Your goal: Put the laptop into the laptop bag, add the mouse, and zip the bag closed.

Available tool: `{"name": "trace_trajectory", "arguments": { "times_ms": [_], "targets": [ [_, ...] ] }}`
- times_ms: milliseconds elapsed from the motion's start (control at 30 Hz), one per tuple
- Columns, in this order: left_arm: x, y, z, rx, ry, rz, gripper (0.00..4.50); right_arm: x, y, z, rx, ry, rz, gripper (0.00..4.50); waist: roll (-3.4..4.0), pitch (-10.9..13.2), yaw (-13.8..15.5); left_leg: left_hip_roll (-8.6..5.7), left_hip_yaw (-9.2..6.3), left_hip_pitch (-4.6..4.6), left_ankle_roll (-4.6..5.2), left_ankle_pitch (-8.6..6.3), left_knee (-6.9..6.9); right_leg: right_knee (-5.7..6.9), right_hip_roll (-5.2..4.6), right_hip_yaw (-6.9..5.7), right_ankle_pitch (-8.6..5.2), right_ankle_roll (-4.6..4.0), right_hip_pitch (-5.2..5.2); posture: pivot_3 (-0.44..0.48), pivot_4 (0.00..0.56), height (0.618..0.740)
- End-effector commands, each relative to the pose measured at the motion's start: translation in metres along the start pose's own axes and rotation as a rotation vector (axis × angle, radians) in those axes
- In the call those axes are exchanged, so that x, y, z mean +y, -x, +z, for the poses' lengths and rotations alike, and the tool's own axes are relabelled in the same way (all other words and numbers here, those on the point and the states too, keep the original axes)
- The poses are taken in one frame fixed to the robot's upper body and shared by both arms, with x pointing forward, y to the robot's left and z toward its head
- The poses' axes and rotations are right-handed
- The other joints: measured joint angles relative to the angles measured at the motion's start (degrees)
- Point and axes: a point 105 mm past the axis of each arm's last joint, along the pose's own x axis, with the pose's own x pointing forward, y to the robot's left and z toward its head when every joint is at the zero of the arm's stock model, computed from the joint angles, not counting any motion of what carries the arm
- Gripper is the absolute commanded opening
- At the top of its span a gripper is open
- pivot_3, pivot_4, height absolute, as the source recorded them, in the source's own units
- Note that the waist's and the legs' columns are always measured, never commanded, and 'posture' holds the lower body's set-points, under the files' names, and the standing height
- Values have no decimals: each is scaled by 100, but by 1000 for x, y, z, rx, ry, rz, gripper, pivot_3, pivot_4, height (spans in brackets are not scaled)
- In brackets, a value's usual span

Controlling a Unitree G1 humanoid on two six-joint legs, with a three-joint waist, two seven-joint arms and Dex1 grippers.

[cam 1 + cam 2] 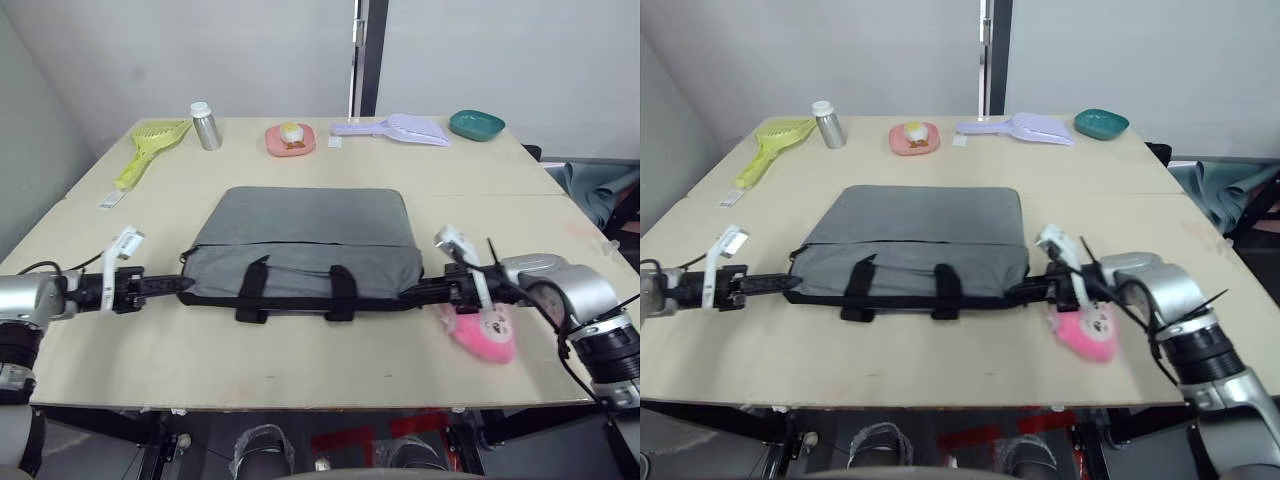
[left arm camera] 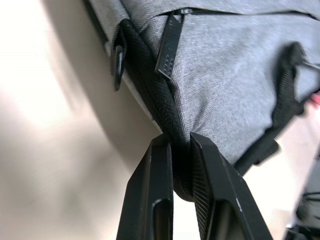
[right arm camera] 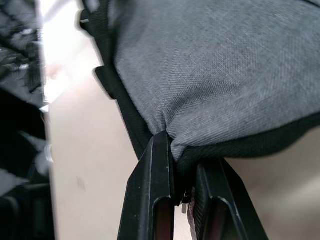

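- Left wrist view: the left tool (image 2: 181,145) is clamped on the black-edged corner of the laptop bag (image 1: 305,245), with a zipper pull (image 2: 167,52) lying on the grey fabric just beyond the fingers.
- Right wrist view: the right tool (image 3: 184,145) is pinched on the bag's opposite near corner — grey cloth bunches between the two black fingers.
- The bag lies in the middle of the surface (image 1: 300,370) with its near edge held up, its two black strap handles (image 1: 295,290) toward the near edge; nothing of its inside can be seen, so what it holds cannot be told.
- The pink plush charm (image 1: 485,335) lies on the surface just right of the bag, partly covered by the right arm.
- Along the far edge, left to right: a yellow-green scoop (image 1: 150,148), a small metal bottle (image 1: 205,126), a pink dish (image 1: 290,141) holding something pale and round that is hard to make out, a lilac scoop (image 1: 400,129), and a teal dish (image 1: 476,124) whose contents cannot be seen.
- A small white label (image 1: 110,200) lies near the left edge.
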Motion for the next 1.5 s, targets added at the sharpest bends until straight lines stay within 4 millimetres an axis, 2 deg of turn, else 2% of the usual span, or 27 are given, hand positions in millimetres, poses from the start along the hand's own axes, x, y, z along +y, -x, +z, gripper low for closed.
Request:
{"name": "trace_trajectory", "arguments": {
  "times_ms": [33,167,300,367,400,467,600,667,733,800,900,933,1000,1067,1100,1233,1333,1433,1500],
  "targets": [
    [5,12,-1,-6,-13,8,512,37,-25,13,-16,90,159,0,-1,0,3,0,-1,1,-3,0,-1,0,0,-1,0,0,0,0,150,740],
    [8,23,-12,-3,23,0,512,31,-37,11,-19,74,138,0,-2,0,-2,-1,-1,5,-57,-31,3,7,-3,1,1,1,3,0,150,740],
    [19,35,-30,35,52,53,512,25,-39,7,-20,54,122,0,-2,-1,-30,2,-3,15,-69,-32,2,15,0,3,1,2,5,0,150,740],
    [23,35,-29,29,52,78,512,26,-38,3,-6,62,125,0,-2,-2,-30,3,-2,18,-73,-31,0,18,1,4,1,2,5,0,150,740],
    [25,34,-25,14,49,86,785,29,-36,2,-5,60,142,0,-2,-2,-30,4,-2,18,-76,-29,0,18,2,4,1,2,5,0,150,740],
    [22,31,-15,-32,56,67,1350,31,-34,2,-12,39,162,968,-2,-2,-15,4,-2,20,-77,-28,0,20,2,4,1,2,7,0,150,740],
    [15,30,-5,-50,9,25,2827,27,-25,4,-17,9,148,2334,-3,-2,6,4,-4,21,-75,-26,5,32,1,4,1,2,7,0,150,740],
    [11,40,-4,-2,-94,26,3551,24,-6,11,-38,-2,120,3032,-4,-2,14,4,-6,21,-75,-26,11,40,0,5,1,2,6,0,150,740],
    [4,56,-1,46,-174,21,4254,19,23,19,-68,10,47,3693,-10,5,8,4,-6,19,-75,-26,13,41,0,7,1,2,5,0,150,740],
    [0,65,3,56,-220,26,4260,15,40,24,-88,8,0,4366,-28,14,17,5,-7,16,-74,-26,13,38,1,7,1,2,4,0,150,740],
    [-17,76,27,18,-345,13,4260,12,82,38,-145,42,-126,4459,-33,11,49,8,-8,20,-75,-27,8,34,4,4,0,2,6,0,150,740],
    [-22,78,34,3,-375,3,4260,13,90,41,-159,54,-149,4459,-34,11,72,8,-7,19,-75,-27,8,34,4,5,1,2,5,0,150,740],
    [-38,69,52,-69,-442,-54,4260,16,106,48,-190,95,-209,4459,-35,12,125,6,-5,20,-74,-27,10,35,1,5,0,1,6,0,150,740],
    [-63,51,64,-106,-531,-165,4260,25,118,54,-200,160,-266,4459,-36,13,154,6,-6,20,-73,-27,15,40,1,5,0,0,6,0,150,740],
    [-71,45,66,-108,-559,-202,4260,28,121,54,-198,180,-282,4459,-36,13,199,5,-5,20,-72,-26,16,41,0,6,0,1,6,0,150,740],
    [-114,-13,54,-35,-704,-445,4260,49,115,51,-186,264,-338,4459,-35,12,222,4,0,24,-70,-26,19,51,-3,11,-1,0,5,0,150,740],
    [-127,-41,40,21,-792,-545,4260,56,110,47,-186,265,-362,4459,-36,13,196,4,-1,22,-66,-22,24,57,-1,12,0,0,3,0,150,740],
    [-126,-67,30,49,-808,-583,4260,61,109,45,-206,246,-388,4459,-35,13,161,5,0,22,-64,-21,27,61,1,15,0,1,2,0,150,740],
    [-126,-78,27,40,-843,-619,3732,61,111,44,-213,236,-413,4500,-35,13,140,5,-1,23,-63,-19,27,62,1,16,0,1,2,0,150,740]
  ]
}}
